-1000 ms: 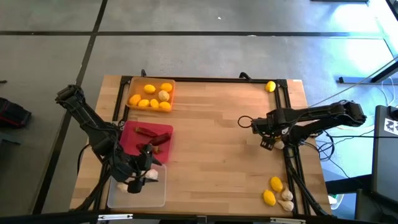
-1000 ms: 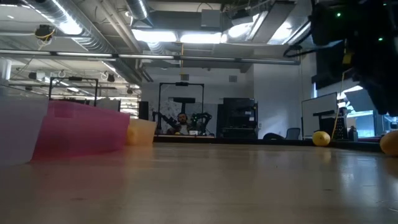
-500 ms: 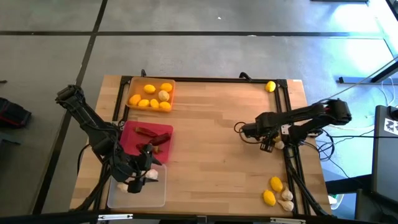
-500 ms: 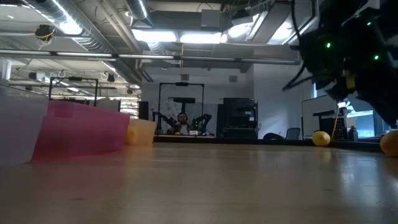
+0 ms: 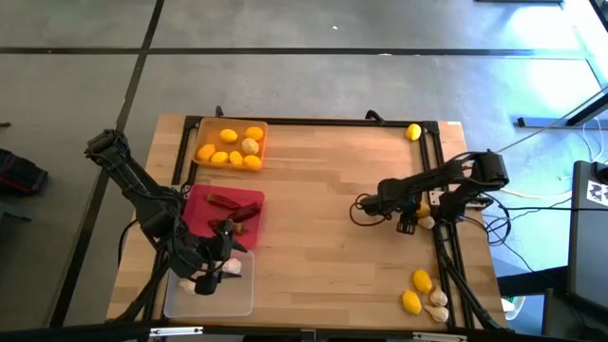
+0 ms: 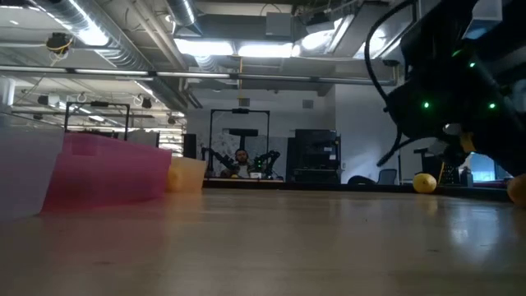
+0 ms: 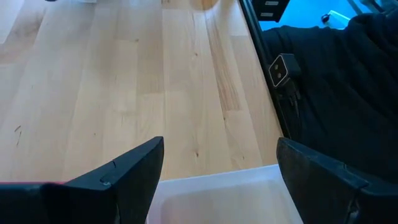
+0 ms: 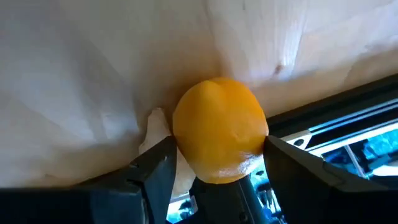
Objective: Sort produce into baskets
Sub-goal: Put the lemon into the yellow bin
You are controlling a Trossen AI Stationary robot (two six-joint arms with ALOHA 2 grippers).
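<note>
My right gripper is part open around a yellow-orange lemon above the table near its right rail; in the high view it shows as a small yellow spot under the arm. My left gripper is open and empty over the clear tray, which holds garlic bulbs. The orange tray at the far left holds several lemons and one garlic bulb. The red-pink tray between them holds dark red peppers. My right gripper has its two fingers on either side of the lemon, not yet pinching it. The fingers slant down toward the table's right edge. The lemon is in the gap between the fingers. I cannot tell whether it is clear of the table.
One lemon lies at the far right corner. Lemons and garlic lie at the near right corner. A garlic bulb lies by the right rail, close to my right gripper. The wooden middle of the table is bare.
My right arm has drawn its elbow in toward the table's left, and in the low view it has come lower and farther left. My left arm has kept still.
</note>
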